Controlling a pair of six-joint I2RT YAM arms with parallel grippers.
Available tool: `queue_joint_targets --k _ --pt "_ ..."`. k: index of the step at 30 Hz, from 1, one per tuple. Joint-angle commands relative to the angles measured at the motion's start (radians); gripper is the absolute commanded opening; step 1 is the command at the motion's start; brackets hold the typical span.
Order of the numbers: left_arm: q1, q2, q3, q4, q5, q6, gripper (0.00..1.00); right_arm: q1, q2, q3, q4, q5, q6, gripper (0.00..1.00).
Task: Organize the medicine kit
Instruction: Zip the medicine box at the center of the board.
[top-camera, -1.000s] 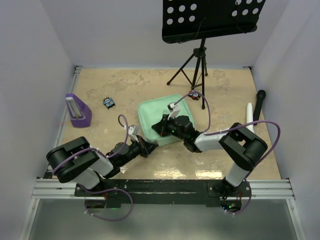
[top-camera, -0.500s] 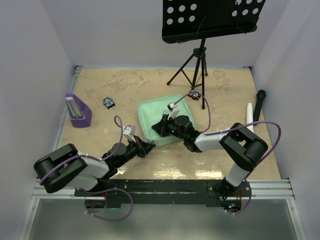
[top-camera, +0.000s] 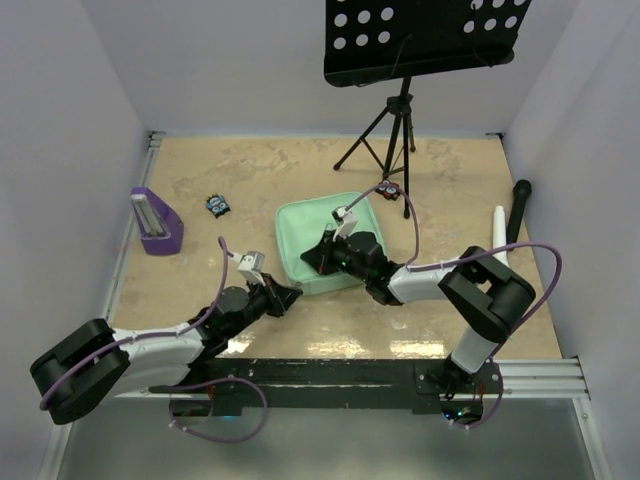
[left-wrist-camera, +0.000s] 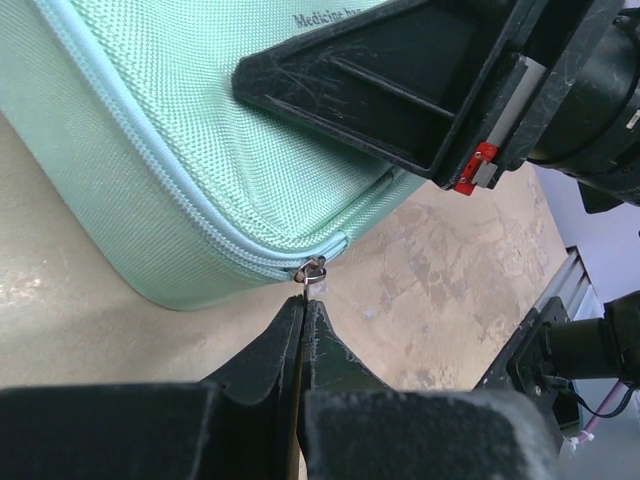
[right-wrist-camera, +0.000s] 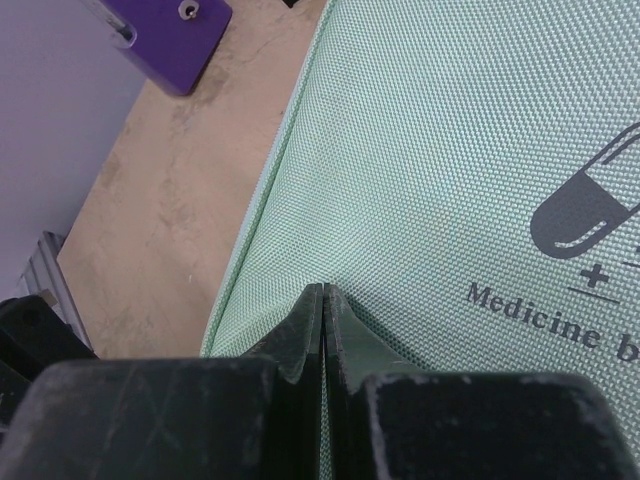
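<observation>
My left jaws pinch the zipper pull (left-wrist-camera: 314, 271) of the medicine kit (top-camera: 308, 232), just beyond their tips; right jaws, pressed together, rest on its lid (right-wrist-camera: 430, 120). Kit lies shut; I judge zipping nearly finished.

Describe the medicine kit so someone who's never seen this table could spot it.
On the tan table, just in front of the black music stand's tripod, lies the medicine kit. It is a flat square case with rounded corners, the only mint-green thing there.
</observation>
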Motion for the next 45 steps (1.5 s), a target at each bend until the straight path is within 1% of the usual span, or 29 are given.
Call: queue_joint_targets --k 1,4,5,6,7,8,10,16,21,24,29,36,40,45 --pt "0.026 -0.075 -0.02 -0.115 -0.147 0.01 0.0 -0.002 0.03 -0.065 -0.308 0.012 -0.03 0.0" --pt "0.026 -0.081 -0.017 -0.135 -0.15 0.022 0.0 -0.002 -0.046 -0.082 -0.309 0.041 -0.021 0.0" --pt "0.026 -0.079 -0.013 -0.138 -0.147 0.025 0.0 -0.002 -0.09 -0.088 -0.316 0.047 -0.013 0.04" --pt "0.026 -0.073 -0.01 -0.135 -0.144 0.03 0.0 -0.002 -0.127 -0.09 -0.332 0.058 -0.009 0.17" --pt "0.026 -0.066 -0.006 -0.129 -0.142 0.031 0.0 -0.002 -0.17 -0.085 -0.355 0.068 -0.003 0.27" --pt "0.026 -0.053 -0.005 -0.12 -0.138 0.036 0.0 -0.002 -0.209 -0.077 -0.389 0.068 0.005 0.35" --pt "0.024 -0.021 0.004 -0.097 -0.13 0.042 0.0 -0.001 -0.267 -0.07 -0.449 0.085 0.023 0.43" --pt "0.026 0.071 0.027 -0.003 -0.104 0.041 0.0 0.0 -0.384 -0.114 -0.555 0.088 0.16 0.54" --pt "0.024 0.111 0.035 0.058 -0.086 0.045 0.0 0.007 -0.546 -0.186 -0.627 0.14 0.269 0.62" --pt "0.024 0.123 0.044 0.072 -0.078 0.051 0.0 0.01 -0.622 -0.194 -0.687 0.16 0.303 0.65" --pt "0.021 0.108 0.03 0.081 -0.072 0.05 0.0 0.01 -0.628 -0.221 -0.702 0.182 0.365 0.66" --pt "0.017 0.042 -0.006 0.042 -0.069 0.061 0.0 0.007 -0.596 -0.225 -0.589 0.236 0.474 0.66" --pt "0.017 0.013 -0.017 0.017 -0.069 0.067 0.0 0.007 -0.619 -0.251 -0.512 0.259 0.539 0.66" --pt "0.017 0.011 -0.017 0.015 -0.063 0.077 0.0 0.004 -0.625 -0.264 -0.484 0.283 0.582 0.66"
